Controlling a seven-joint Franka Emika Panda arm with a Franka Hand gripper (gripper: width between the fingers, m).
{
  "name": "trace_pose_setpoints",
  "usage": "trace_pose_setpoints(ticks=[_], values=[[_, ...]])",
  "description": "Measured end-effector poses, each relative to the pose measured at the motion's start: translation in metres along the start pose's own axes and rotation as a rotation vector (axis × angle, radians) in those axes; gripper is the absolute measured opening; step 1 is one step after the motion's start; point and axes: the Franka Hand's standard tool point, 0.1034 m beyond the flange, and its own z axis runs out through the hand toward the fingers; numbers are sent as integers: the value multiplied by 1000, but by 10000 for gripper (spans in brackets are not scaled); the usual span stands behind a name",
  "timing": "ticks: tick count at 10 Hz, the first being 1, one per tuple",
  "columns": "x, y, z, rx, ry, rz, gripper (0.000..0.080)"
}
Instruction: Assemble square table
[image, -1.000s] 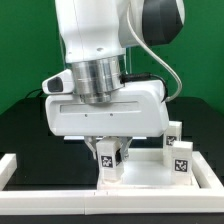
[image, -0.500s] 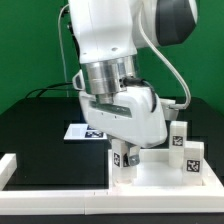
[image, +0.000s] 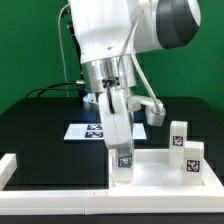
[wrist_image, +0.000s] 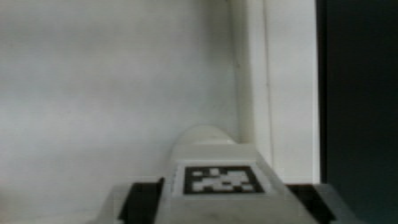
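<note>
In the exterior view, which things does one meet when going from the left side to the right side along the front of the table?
Border rail end → leg in the end effector → two upright legs.

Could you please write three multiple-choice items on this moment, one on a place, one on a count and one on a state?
1. Where is the white tagged stubby leg in the gripper?
A. On the white plastic square tabletop panel
B. On the black mat
C. On the marker board

2. How many other legs stand at the exterior view's right?
A. None
B. Two
C. Five

3. How is the held leg posed?
A. Lying flat
B. Upside down
C. Upright

Answers: 1 A, its base meets the panel; 2 B, two tagged blocks stand there; 3 C, it stands vertical between the fingers.
</note>
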Motion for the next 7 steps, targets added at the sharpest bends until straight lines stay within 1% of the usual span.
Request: trace_pose_setpoints(ticks=[1,2,3,4,7], values=[[0,-1,-1,-2,-1,-61,407],[2,0,-2,-34,-19,-240,568],[-2,-5,-5,-82,-25,-476,631],[-3,-7,-5,-87,-29,-619,631],[-2,-7,-5,-86,-37,-839,648]])
